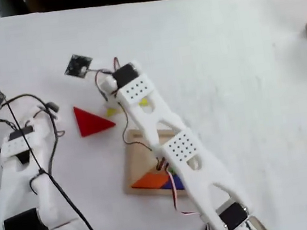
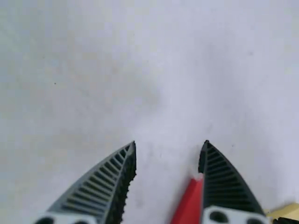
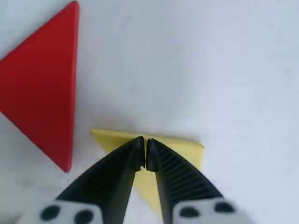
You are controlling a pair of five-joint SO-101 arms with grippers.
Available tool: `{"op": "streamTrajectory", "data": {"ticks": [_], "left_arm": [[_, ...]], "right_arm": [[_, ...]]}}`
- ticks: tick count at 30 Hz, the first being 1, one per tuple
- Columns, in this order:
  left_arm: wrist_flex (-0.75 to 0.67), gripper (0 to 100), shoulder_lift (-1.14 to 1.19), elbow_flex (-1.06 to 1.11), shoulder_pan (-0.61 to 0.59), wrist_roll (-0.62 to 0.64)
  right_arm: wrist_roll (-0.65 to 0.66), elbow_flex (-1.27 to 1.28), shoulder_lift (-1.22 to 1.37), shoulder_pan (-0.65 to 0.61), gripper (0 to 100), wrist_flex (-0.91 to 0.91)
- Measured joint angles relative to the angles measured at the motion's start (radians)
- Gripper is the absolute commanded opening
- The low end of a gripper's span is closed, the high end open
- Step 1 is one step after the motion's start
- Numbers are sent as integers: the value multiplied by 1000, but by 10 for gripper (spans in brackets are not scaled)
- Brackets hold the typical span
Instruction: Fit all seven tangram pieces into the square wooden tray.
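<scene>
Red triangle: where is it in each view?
High view: red triangle flat on the table, left of the yellow piece.
Left wrist view: red triangle beside one finger of the left gripper.
Right wrist view: red triangle beside the yellow piece, off the right gripper.
Shared landmark: the yellow piece lying next to it.

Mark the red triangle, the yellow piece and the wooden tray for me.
red triangle (image 1: 90,121): high view, centre of its top face.
yellow piece (image 3: 188,149): right wrist view, its exposed corner.
wooden tray (image 1: 139,161): high view, bare wood near its left edge.
</scene>
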Motion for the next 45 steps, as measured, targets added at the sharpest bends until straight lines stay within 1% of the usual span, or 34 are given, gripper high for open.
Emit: {"op": "streamTrajectory", "data": {"ticks": [4,17,24,28,36,40,45], "left_arm": [[0,229,0,0,0,0],[0,229,0,6,0,0],[0,229,0,6,0,0],[0,229,0,6,0,0],[0,229,0,6,0,0],[0,229,0,6,8,0],[0,229,0,18,8,0]], "right_arm": [[5,-15,5,49,18,63],[14,-37,25,264,18,83],[0,-32,23,325,17,91],[-46,80,-43,354,17,92],[-55,488,-270,408,18,89],[-57,552,-296,422,18,80],[-55,569,-305,474,18,80]]}}
